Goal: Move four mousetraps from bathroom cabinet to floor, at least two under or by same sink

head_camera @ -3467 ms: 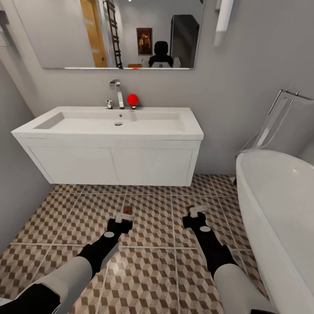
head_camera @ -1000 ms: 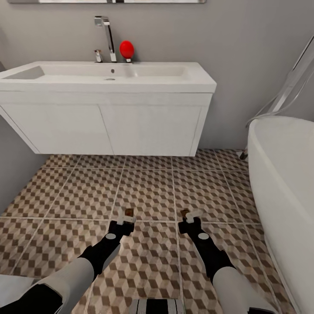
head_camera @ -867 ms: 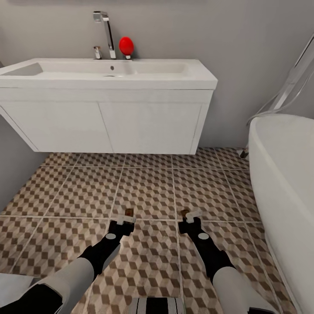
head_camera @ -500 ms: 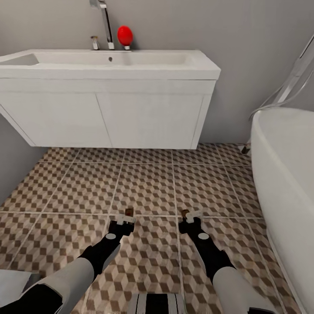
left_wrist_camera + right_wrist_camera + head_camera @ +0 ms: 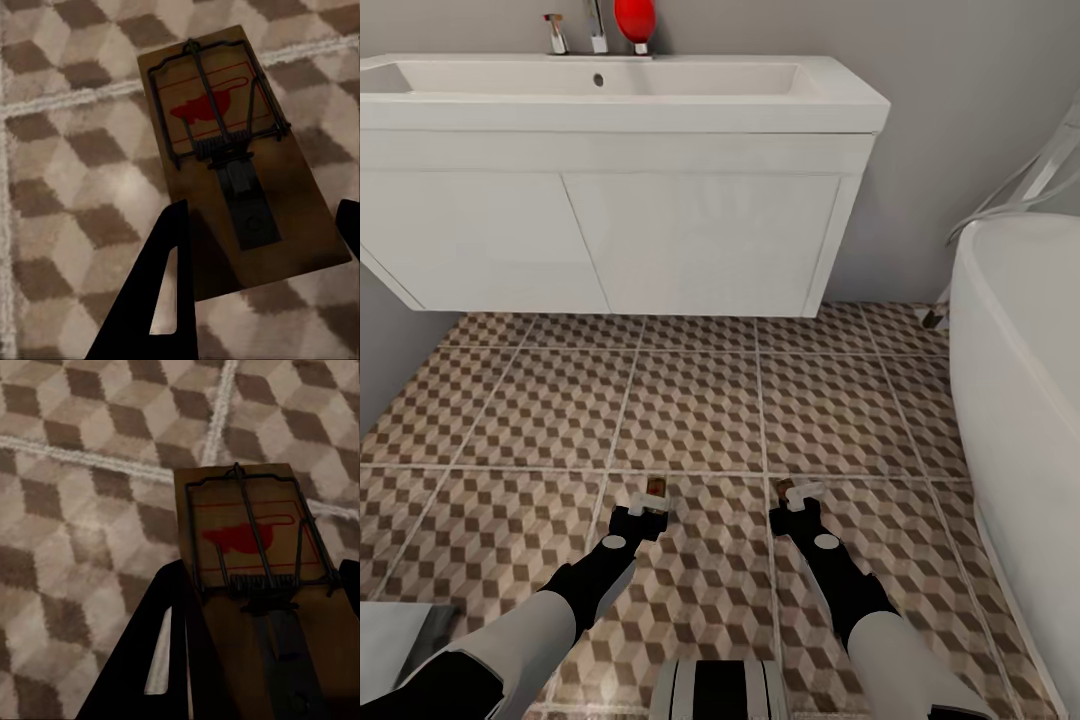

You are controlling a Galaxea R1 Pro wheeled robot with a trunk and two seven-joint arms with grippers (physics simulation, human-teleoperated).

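Note:
Each gripper holds one mousetrap low over the bathroom floor (image 5: 690, 400), a tile or so short of the sink (image 5: 840, 100) on its white wall-hung vanity. My left gripper (image 5: 647, 507) is shut on a tan mousetrap (image 5: 655, 488). The left wrist view has that mousetrap (image 5: 225, 150), with its wire bar and red spot, between the dark fingers (image 5: 161, 300) above the cube-pattern tiles (image 5: 67, 150). My right gripper (image 5: 797, 499) is shut on a second mousetrap (image 5: 784, 489), which lies along one finger (image 5: 169, 660) as the mousetrap (image 5: 255, 562) in the right wrist view. The cabinet is in view.
A white bathtub (image 5: 1030, 330) stands along the right side. A chrome faucet (image 5: 597, 25) and a red round object (image 5: 632, 18) sit at the back of the sink. A grey wall (image 5: 380, 340) closes the left. Open tiles lie under the vanity.
The camera has come closer to the sink and tilted down, so the vanity looks larger and higher in the picture. Both arms keep their pose with the mousetraps held.

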